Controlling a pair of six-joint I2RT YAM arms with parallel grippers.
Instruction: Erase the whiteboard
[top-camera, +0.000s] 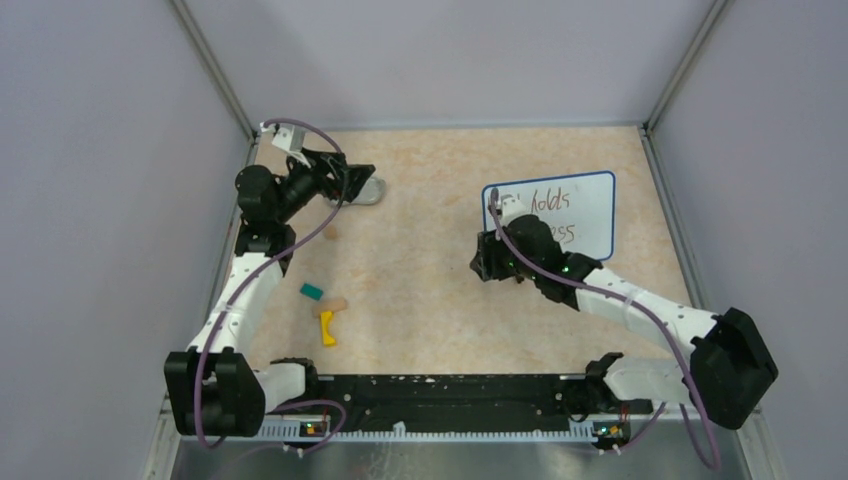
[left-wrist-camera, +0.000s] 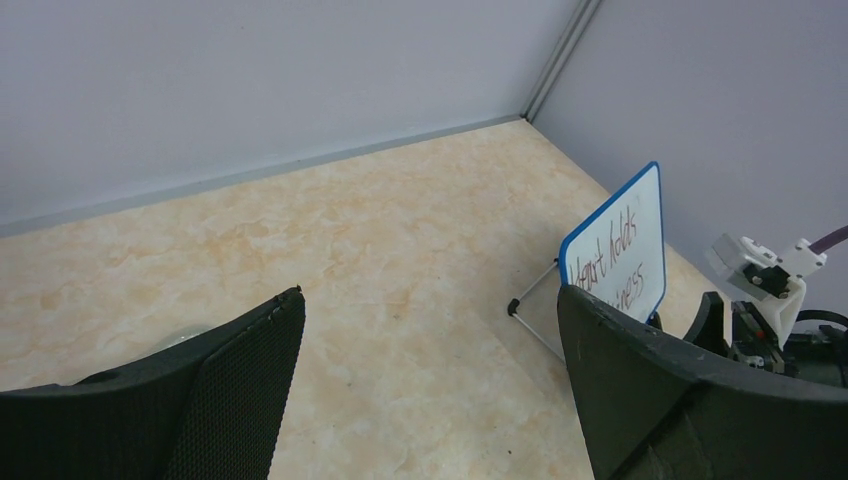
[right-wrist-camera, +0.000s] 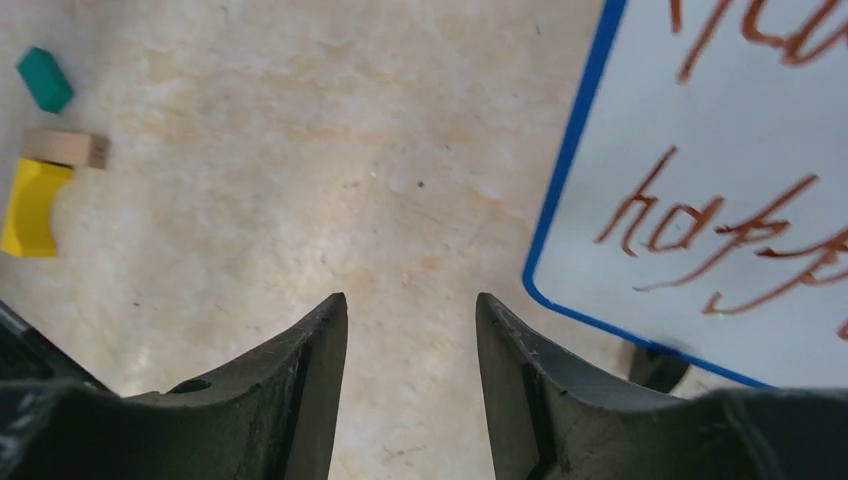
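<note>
The whiteboard (top-camera: 565, 212) stands propped on a thin wire stand at the right of the table, blue-rimmed, with reddish-brown handwriting on it. It also shows in the left wrist view as the tilted whiteboard (left-wrist-camera: 620, 245), and in the right wrist view its lower left corner, the whiteboard (right-wrist-camera: 720, 170), fills the right side. My right gripper (top-camera: 487, 265) (right-wrist-camera: 410, 298) hangs just left of that corner, open, with only bare table between its fingers. My left gripper (top-camera: 352, 183) (left-wrist-camera: 430, 292) is wide open at the far left, over a grey oval eraser pad (top-camera: 370, 190), holding nothing.
A green block (top-camera: 311, 291) (right-wrist-camera: 45, 78), a wooden block (top-camera: 336, 304) (right-wrist-camera: 68, 148) and a yellow block (top-camera: 327, 327) (right-wrist-camera: 30, 208) lie near the table's left front. Grey walls close in the back and both sides. The wire stand's foot (left-wrist-camera: 513, 307) juts out from the board.
</note>
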